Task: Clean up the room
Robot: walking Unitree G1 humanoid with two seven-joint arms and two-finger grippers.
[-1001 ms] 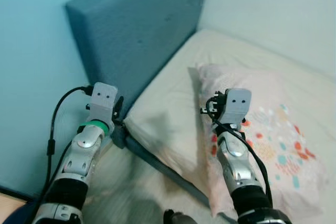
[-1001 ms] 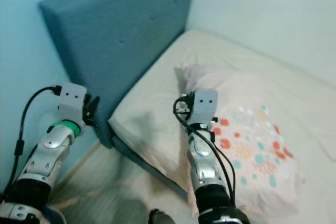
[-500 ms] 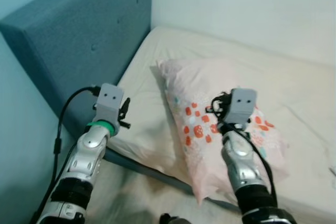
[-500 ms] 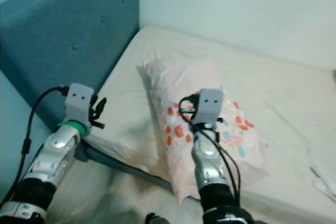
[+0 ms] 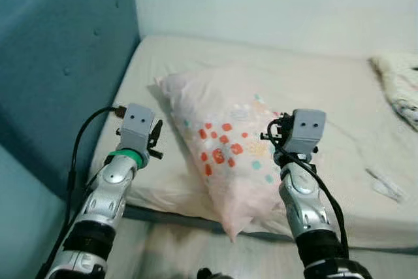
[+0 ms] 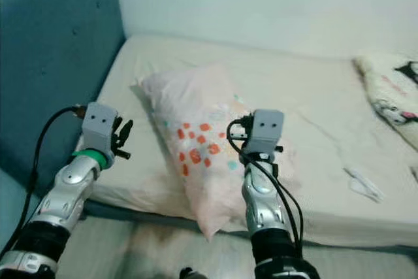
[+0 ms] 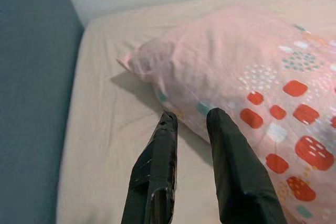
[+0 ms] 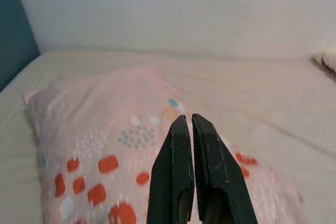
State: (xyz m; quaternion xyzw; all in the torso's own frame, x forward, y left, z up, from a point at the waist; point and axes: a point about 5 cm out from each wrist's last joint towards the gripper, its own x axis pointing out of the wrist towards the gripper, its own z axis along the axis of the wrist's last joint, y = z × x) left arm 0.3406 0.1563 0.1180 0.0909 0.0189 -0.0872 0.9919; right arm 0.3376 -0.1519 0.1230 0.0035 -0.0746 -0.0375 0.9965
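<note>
A bedroom in a home: a bed (image 5: 326,89) with a cream sheet fills the corner of pale walls, a padded blue headboard (image 5: 59,63) (buttoned) at one end, a patterned pink pillow (image 5: 222,135) on it.

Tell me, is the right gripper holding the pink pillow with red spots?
No, the right gripper hangs above the pink pillow with red spots, fingers shut on nothing.

Your left gripper (image 7: 191,120) hangs over the bed (image 7: 113,129), its two black fingers (image 7: 157,166) slightly parted with nothing between them. Tips sit just beside the pink pillow (image 7: 236,61), patterned with red and teal spots. Blue headboard (image 7: 31,93) runs alongside the mattress.
</note>
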